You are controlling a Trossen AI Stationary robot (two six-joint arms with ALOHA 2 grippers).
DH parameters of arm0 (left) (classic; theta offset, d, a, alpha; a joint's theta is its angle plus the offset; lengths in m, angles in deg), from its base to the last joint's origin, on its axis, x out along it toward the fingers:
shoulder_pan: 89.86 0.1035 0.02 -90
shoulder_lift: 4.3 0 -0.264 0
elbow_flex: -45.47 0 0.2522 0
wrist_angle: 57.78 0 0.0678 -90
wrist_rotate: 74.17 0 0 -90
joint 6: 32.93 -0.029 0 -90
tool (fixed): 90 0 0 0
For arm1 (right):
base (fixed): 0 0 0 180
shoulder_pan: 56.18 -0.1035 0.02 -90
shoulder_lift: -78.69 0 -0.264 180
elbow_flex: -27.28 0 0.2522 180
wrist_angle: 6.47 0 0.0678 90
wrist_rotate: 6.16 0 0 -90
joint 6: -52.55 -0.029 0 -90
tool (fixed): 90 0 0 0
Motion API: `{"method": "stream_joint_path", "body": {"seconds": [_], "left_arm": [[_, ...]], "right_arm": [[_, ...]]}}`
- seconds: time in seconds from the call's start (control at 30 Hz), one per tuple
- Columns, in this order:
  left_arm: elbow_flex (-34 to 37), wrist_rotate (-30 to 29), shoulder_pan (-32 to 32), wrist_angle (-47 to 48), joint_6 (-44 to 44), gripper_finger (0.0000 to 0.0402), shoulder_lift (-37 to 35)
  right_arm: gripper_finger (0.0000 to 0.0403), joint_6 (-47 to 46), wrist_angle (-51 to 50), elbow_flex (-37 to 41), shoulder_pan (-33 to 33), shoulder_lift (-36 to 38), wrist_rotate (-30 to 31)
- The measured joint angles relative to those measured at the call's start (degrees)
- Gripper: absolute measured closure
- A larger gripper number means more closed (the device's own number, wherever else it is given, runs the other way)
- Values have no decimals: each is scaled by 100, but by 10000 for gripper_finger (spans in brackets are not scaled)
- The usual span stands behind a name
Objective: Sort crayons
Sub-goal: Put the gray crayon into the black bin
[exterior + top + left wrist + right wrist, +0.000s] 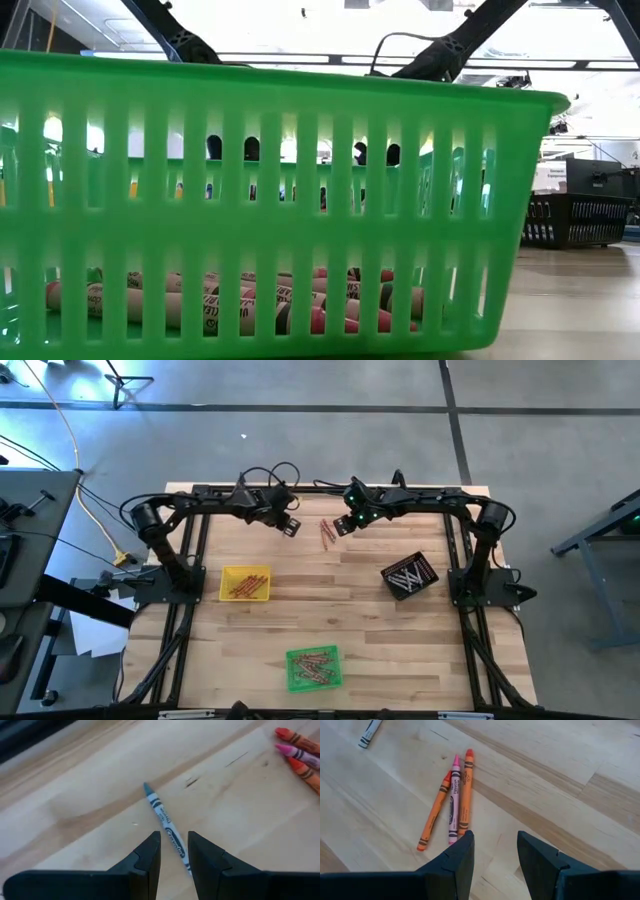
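Left pincer (174, 851) partly open astride blue crayon (165, 822), no grip yet

Overhead view straight down; low view tight behind green basket (280, 200); both wrist views close above loose crayons (452, 800).

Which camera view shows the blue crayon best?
The left wrist view: the blue crayon lies on the bare table, running between the open fingers of the left gripper. The right wrist view shows only one end at its edge. In the high and low views I cannot make it out.
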State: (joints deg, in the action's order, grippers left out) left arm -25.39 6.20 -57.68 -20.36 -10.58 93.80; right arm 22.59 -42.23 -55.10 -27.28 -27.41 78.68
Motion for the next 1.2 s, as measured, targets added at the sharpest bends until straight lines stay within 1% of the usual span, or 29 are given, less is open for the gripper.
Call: {"method": "stream_joint_path", "body": {"seconds": [0.23,0.4,0.63,0.73,0.87,0.93,1.0,1.07,1.17,1.2], "left_arm": [[-6,360,174,-395,-78,316,342],[0,367,204,-391,-215,316,631],[-20,357,208,-395,-210,318,710],[-21,365,208,-356,-209,335,714],[-24,434,210,-164,-199,389,719],[-25,484,213,-87,-222,393,728],[-22,719,255,-74,-295,397,716],[-13,1098,314,-101,-273,399,642],[37,1694,311,-110,-238,400,404],[37,1828,300,-239,-231,400,272]], "right_arm": [[261,-2,0,0,0,0,1],[261,-103,2,0,0,2,-1],[261,-99,0,0,0,2,-7],[261,-84,2,0,0,2,-140],[261,34,1,0,39,10,-483],[261,45,0,2,75,61,-669],[261,130,-12,2,154,170,-801],[261,207,-2,2,259,358,-844],[261,321,49,2,445,722,-851],[261,334,107,2,506,841,-859]]}}
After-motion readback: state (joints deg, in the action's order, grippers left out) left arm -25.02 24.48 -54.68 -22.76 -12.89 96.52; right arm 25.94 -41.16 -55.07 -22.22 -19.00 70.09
